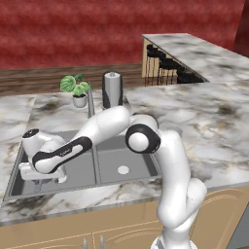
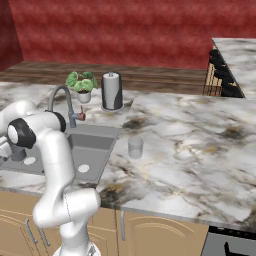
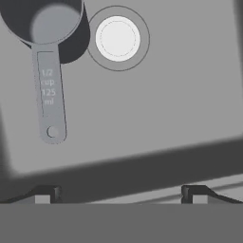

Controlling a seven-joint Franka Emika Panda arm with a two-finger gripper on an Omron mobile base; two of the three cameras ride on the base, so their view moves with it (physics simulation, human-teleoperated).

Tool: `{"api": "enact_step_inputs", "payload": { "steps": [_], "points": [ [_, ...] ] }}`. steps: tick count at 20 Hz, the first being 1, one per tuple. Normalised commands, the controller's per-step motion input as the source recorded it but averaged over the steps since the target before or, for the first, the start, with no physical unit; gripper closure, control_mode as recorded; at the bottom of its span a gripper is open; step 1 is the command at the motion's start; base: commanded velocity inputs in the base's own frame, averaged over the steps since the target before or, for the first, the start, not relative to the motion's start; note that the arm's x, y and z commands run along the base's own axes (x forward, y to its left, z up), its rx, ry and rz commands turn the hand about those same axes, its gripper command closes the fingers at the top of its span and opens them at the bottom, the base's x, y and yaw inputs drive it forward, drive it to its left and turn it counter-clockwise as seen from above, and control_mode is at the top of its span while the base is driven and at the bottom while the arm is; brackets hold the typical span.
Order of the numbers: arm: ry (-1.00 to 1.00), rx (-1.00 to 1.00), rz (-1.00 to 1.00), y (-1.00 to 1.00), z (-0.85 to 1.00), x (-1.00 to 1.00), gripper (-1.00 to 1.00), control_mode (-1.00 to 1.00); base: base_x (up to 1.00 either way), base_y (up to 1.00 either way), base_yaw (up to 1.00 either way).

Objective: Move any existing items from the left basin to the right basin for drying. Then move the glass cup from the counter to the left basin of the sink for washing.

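Hovering claw (image 3: pixel 121 194) — spread wide, holding nothing, above left basin (image 3: pixel 180 95), grey cup (image 3: pixel 45 23) apart.

Grey measuring cup (image 3: pixel 47 28) with flat handle marked "1/2 cup 125 ml", beside round white drain (image 3: pixel 117 38), on grey basin floor (image 3: pixel 171 104), open gripper (image 3: pixel 121 194) fingertips below

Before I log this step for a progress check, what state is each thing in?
Grey measuring cup: upright in the left basin, ungrasped.
Glass cup: upright on the counter, empty.
End effector: open, above the left basin.
Tap: no water seen.
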Motion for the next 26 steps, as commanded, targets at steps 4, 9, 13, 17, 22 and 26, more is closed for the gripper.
{"api": "enact_step_inputs", "payload": {
  "steps": [4, 9, 13, 17, 22, 26],
  "points": [
    [0.00, 0.00, -0.02, 0.07, -0.17, 0.04, -1.00, -1.00, 0.00, 0.00, 0.00],
    [0.00, 0.00, -0.02, 0.04, -0.15, 0.09, -1.00, -1.00, 0.00, 0.00, 0.00],
    [0.00, 0.00, -0.02, 0.05, -0.13, 0.13, -1.00, -1.00, 0.00, 0.00, 0.00],
    [0.00, 0.00, -0.02, 0.06, -0.14, 0.11, -1.00, -1.00, 0.00, 0.00, 0.00],
    [0.00, 0.00, -0.01, 0.07, -0.08, 0.10, -1.00, -1.00, 0.00, 0.00, 0.00],
    [0.00, 0.00, -0.01, 0.07, -0.02, 0.07, -1.00, -1.00, 0.00, 0.00, 0.00]
  ]
}}
